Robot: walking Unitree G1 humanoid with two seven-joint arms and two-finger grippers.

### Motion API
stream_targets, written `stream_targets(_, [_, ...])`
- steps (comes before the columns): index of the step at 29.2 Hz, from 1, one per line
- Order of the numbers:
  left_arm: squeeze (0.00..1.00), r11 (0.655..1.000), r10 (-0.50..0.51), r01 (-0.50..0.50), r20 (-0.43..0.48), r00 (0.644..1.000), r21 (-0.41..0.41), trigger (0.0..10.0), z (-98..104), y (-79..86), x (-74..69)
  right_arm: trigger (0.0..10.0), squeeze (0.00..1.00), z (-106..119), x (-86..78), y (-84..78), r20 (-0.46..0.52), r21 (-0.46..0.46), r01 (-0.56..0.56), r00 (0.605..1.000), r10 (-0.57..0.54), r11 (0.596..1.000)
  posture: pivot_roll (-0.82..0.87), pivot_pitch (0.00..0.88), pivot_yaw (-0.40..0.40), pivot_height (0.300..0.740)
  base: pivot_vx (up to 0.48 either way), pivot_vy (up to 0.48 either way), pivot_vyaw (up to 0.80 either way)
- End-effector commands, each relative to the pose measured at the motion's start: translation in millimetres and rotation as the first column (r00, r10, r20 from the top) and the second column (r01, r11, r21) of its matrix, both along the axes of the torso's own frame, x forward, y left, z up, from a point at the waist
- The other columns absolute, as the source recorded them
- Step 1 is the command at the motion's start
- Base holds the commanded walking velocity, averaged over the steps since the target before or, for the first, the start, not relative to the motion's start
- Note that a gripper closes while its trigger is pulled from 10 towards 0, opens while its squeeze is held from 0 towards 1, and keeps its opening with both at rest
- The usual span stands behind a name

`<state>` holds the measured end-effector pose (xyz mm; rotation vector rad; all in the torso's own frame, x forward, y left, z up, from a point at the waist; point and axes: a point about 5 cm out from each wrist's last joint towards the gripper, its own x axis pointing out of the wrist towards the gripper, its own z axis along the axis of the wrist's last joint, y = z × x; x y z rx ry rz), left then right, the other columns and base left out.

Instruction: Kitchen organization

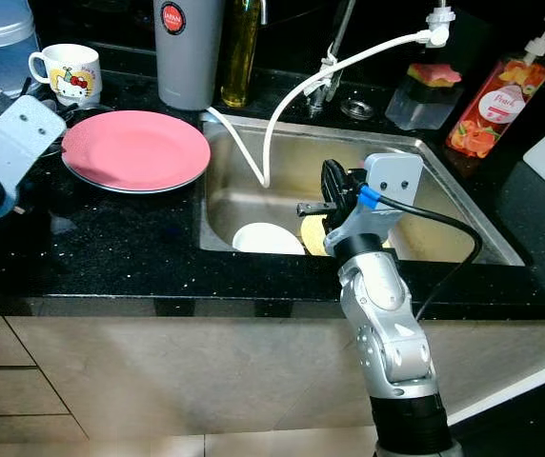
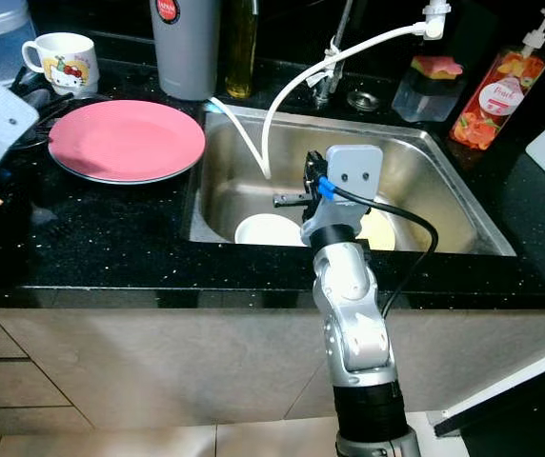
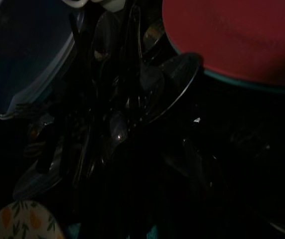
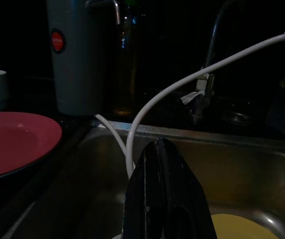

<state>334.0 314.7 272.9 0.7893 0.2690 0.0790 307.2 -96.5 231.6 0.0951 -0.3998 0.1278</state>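
black counter, steel sink [image 1: 444, 181]: right gripper [image 1: 333, 190] hung fingers together above the white bowl [image 1: 268, 238]; it needed opening before dropping straight.

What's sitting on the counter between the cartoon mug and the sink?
A pink plate lies flat on the black counter between the mug and the steel sink, with a grey thermos standing behind it. The left eye view shows this.

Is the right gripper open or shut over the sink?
Shut: the right gripper hangs above the steel sink, its black fingers pressed together, holding nothing.
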Motion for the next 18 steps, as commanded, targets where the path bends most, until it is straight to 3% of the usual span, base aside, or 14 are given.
stream_targets(1, [0.00, 1.000, 0.017, -0.017, -0.009, 1.000, 0.014, 10.0, -0.5, 9.4, -3.1, 10.0, 0.00, -1.4, -0.8, -0.8, -0.006, 0.002, -0.002, 1.000, 0.002, 1.000, 0.27, 0.046, -0.167, 0.740, 0.000, 0.000, 0.00])
stream_targets(8, [0.00, 1.000, 0.013, -0.013, -0.010, 1.000, 0.016, 10.0, -2.6, 13.9, -1.8, 10.0, 0.00, 0.1, 0.5, -0.6, -0.001, 0.001, -0.007, 1.000, 0.007, 1.000, 0.27, 0.044, -0.162, 0.740, 0.000, 0.000, 0.00])
stream_targets(18, [0.00, 0.988, -0.151, 0.151, -0.012, 0.988, 0.016, 10.0, -3.3, 3.9, 2.3, 10.0, 0.00, -1.2, 0.3, -1.2, -0.005, 0.002, -0.005, 1.000, 0.005, 1.000, 0.27, 0.050, -0.164, 0.740, 0.000, 0.000, 0.00])
